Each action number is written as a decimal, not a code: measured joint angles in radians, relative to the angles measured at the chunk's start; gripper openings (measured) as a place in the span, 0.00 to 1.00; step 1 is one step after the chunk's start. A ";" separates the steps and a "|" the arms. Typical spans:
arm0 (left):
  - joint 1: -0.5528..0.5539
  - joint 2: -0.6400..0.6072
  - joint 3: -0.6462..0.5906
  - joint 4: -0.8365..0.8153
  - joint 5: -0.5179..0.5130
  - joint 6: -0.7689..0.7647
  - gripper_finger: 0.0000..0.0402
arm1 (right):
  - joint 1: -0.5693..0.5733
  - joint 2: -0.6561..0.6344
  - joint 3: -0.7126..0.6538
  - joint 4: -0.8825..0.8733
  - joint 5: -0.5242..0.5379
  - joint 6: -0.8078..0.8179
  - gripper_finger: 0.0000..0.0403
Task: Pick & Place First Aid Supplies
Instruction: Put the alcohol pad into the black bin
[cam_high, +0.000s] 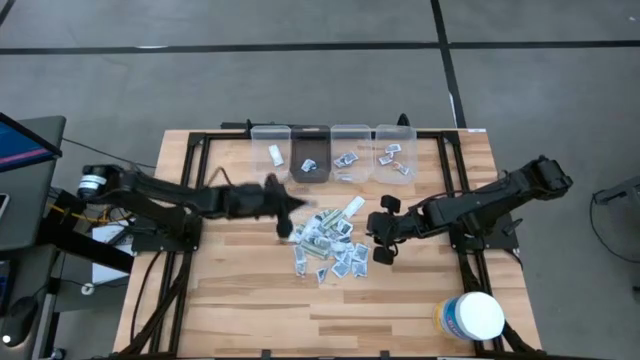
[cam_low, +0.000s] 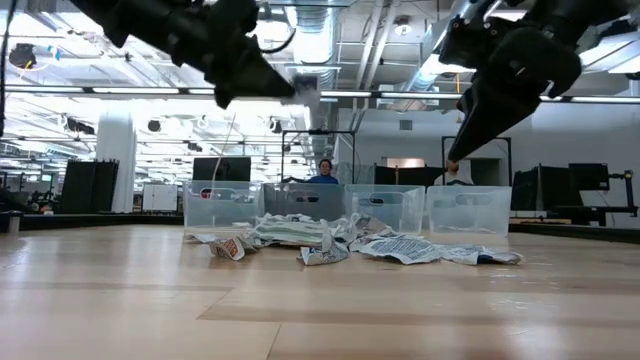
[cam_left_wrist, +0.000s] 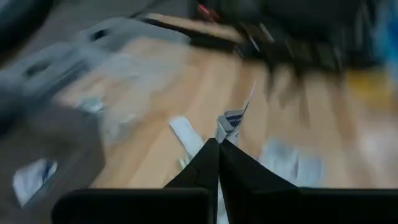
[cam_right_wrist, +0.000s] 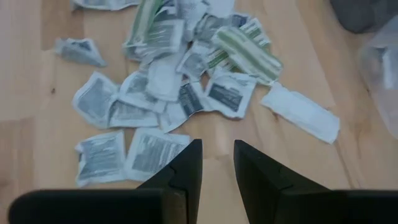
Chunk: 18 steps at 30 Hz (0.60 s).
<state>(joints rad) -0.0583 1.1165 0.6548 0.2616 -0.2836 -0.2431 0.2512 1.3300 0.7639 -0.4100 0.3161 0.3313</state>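
The first aid supplies (cam_high: 330, 245) lie in a loose pile of small white-grey packets at the table's middle, also seen in the right wrist view (cam_right_wrist: 180, 93) and the low view (cam_low: 340, 240). My left gripper (cam_left_wrist: 219, 143) is up above the pile's left side (cam_high: 295, 207), shut on one small packet with blue print (cam_left_wrist: 232, 119). My right gripper (cam_right_wrist: 217, 155) hovers open over bare wood at the pile's right edge (cam_high: 376, 240), with nothing between its fingers. My left gripper pinches the small packet by one end (cam_left_wrist: 225, 132) between its two fingertips. The fingers reach in roughly level from the table's left. The rest of the packet sticks out past the tips, lifted clear of the table and the pile.
Several clear bins (cam_high: 330, 150) stand in a row at the far edge, some with packets inside. A large white round tub (cam_high: 472, 318) sits at the near right corner. A person (cam_low: 324, 172) shows in the room behind the bins.
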 joint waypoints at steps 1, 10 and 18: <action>0.025 -0.024 0.000 0.000 -0.001 -0.089 0.02 | -0.009 0.000 0.000 0.003 0.000 0.000 0.21; 0.180 -0.151 0.000 0.001 0.078 -0.173 0.02 | -0.100 0.000 0.000 0.086 0.078 -0.015 0.21; 0.323 -0.128 0.000 0.001 0.080 -0.074 0.02 | -0.203 0.000 0.000 0.185 0.079 -0.026 0.21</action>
<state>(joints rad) 0.2649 0.9887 0.6544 0.2622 -0.2031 -0.3173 0.0483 1.3304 0.7643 -0.2250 0.3946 0.3050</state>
